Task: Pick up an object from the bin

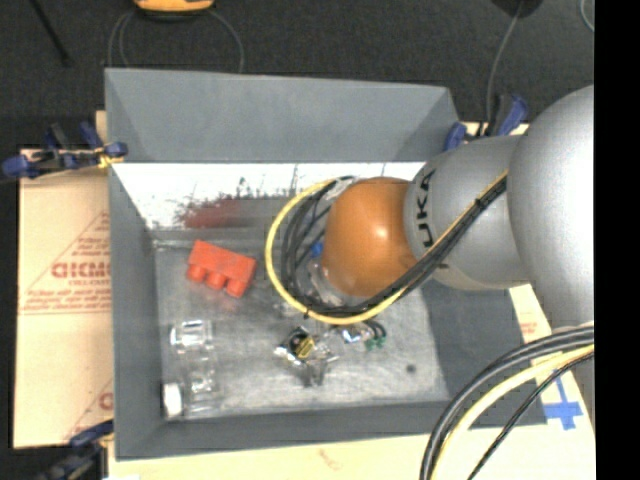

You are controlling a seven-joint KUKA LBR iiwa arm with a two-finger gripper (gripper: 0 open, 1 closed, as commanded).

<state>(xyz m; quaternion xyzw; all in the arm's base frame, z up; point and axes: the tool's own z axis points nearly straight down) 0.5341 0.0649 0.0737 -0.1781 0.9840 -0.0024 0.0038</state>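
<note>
- The grey metal bin has tall sloped walls and a scuffed flat floor; its things lie loose and well apart, not heaped
- The arm, silver-grey, reaches in from the right and ends over the floor's middle; black and yellow cables loop round its wrist
- An orange cover, rounded and glossy, sits on the wrist and hides most of what hangs below it
- A red block with studs along one edge lies flat at the floor's back left, apart from the arm
- A clear plastic piece lies left of centre; just in front of it, by the near-left corner, lies a clear tube with a white cap
- The gripper — a small dark tip with a touch of yellow — pokes out beneath the cable loop, low over the floor's middle front; whether it is spread or closed I cannot tell, and nothing can be seen gripped in it
- Nearest to it are some blue and green bits, just to its right under the cover's edge; whether it touches them cannot be made out — they are too small to name
</note>
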